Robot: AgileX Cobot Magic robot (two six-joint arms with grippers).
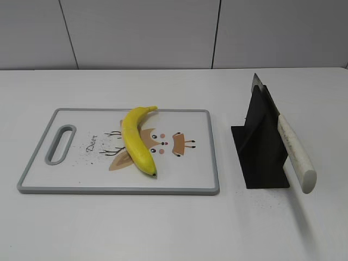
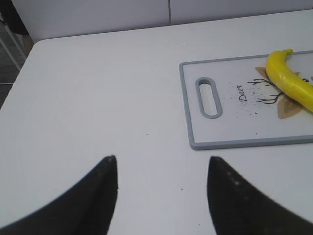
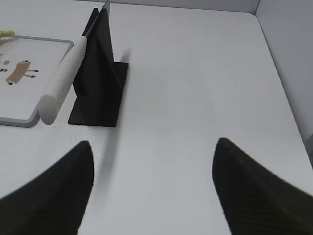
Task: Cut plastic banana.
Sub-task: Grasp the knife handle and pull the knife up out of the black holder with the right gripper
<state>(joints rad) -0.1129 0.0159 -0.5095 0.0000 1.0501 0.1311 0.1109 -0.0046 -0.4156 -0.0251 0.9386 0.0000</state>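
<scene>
The plastic banana (image 1: 137, 142) is glossy yellow and lies on a white cutting board (image 1: 70, 179) with a grey rim. It also shows in the left wrist view (image 2: 288, 78). A knife with a white handle (image 1: 295, 152) rests in a black stand (image 1: 263, 152), to the right of the board. My left gripper (image 2: 161, 159) is open and empty over bare table, left of the board. My right gripper (image 3: 152, 144) is open and empty, right of the knife handle (image 3: 61, 83) and the stand (image 3: 100, 73). Neither gripper shows in the exterior view.
The board has a handle slot (image 1: 60, 144) at its left end and a deer drawing. The white table (image 1: 163, 228) ends at a wall behind. The table's left edge shows in the left wrist view (image 2: 14, 83) and its right edge in the right wrist view (image 3: 281, 73).
</scene>
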